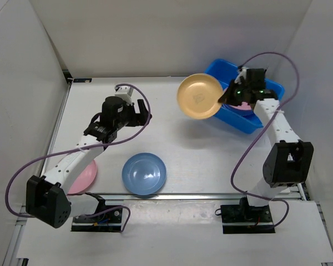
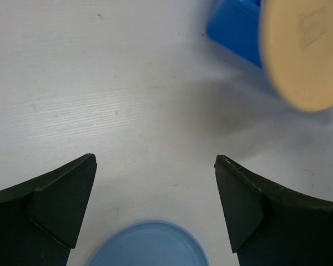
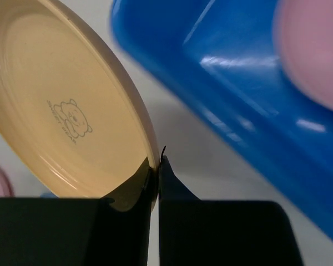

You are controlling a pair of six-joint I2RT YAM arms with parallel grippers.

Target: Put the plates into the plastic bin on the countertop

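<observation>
Orange plate (image 1: 198, 96) pinched by its rim in right gripper (image 3: 157, 169), held tilted beside blue bin (image 1: 240, 124), likely for sliding in. Left gripper (image 2: 155, 194) spread, empty, near blue plate (image 1: 144, 173).

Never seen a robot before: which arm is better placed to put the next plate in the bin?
Right: the right hand pinches the orange plate by the rim beside the blue bin; the left hand hangs open and empty, farther off.
</observation>
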